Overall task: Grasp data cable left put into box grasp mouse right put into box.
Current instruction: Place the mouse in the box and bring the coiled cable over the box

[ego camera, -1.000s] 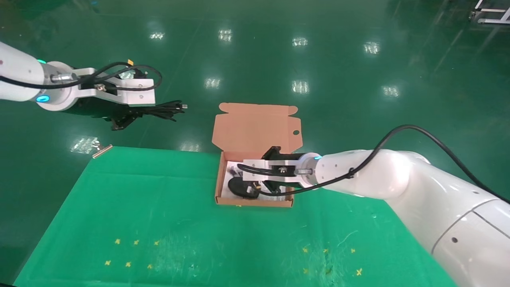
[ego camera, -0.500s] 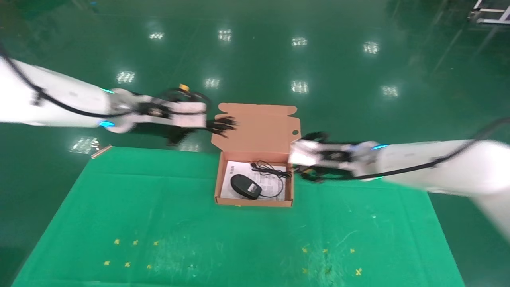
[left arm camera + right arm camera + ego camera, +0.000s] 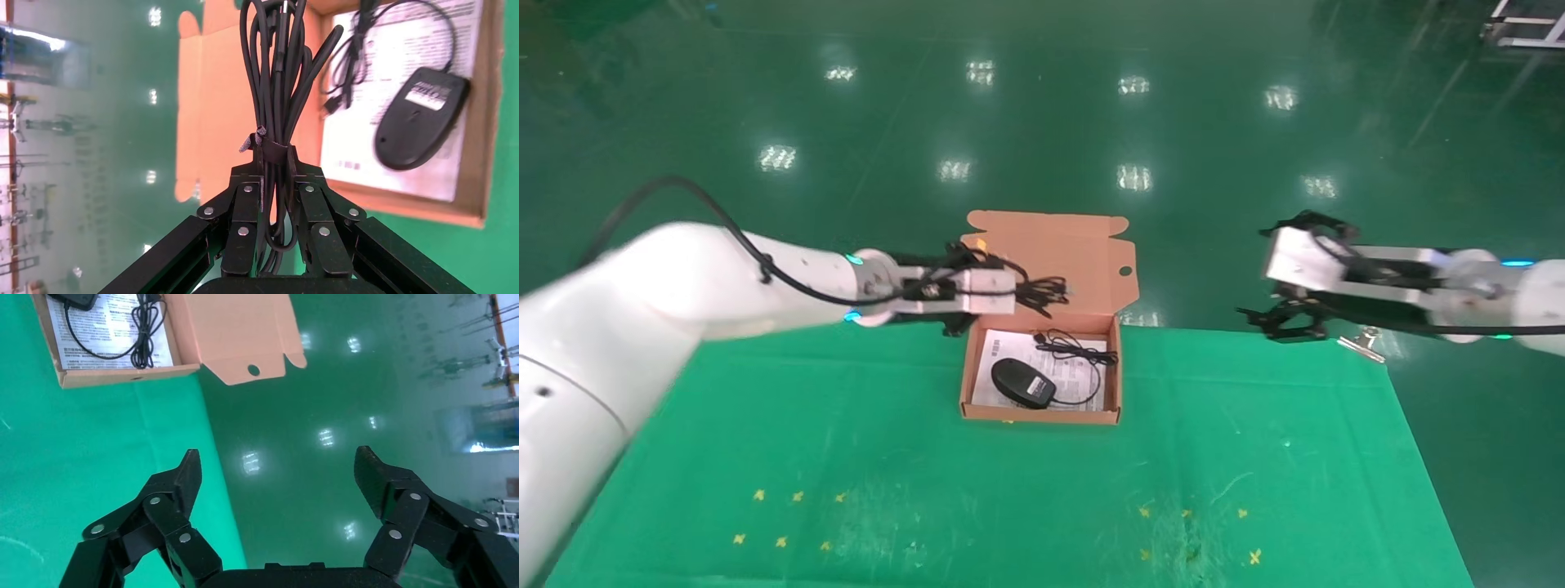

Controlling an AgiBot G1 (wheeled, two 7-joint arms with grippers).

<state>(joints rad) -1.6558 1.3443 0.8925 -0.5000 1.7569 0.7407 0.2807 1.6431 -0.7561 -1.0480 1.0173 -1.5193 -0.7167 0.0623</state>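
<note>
Data cable (image 3: 1042, 290) sits mid-frame in head view, clamped in left gripper (image 3: 977, 304) over the far left edge of the box (image 3: 1042, 412); mouse (image 3: 1023, 382) lies inside. Right gripper (image 3: 1283, 320) at right, fingers spread, empty.
Left wrist view: fingers (image 3: 242, 220) pinch the cable bundle (image 3: 275, 92) at its tie.
Right wrist view: gripper (image 3: 275, 478) agape, box (image 3: 122, 373) upper left.
</note>
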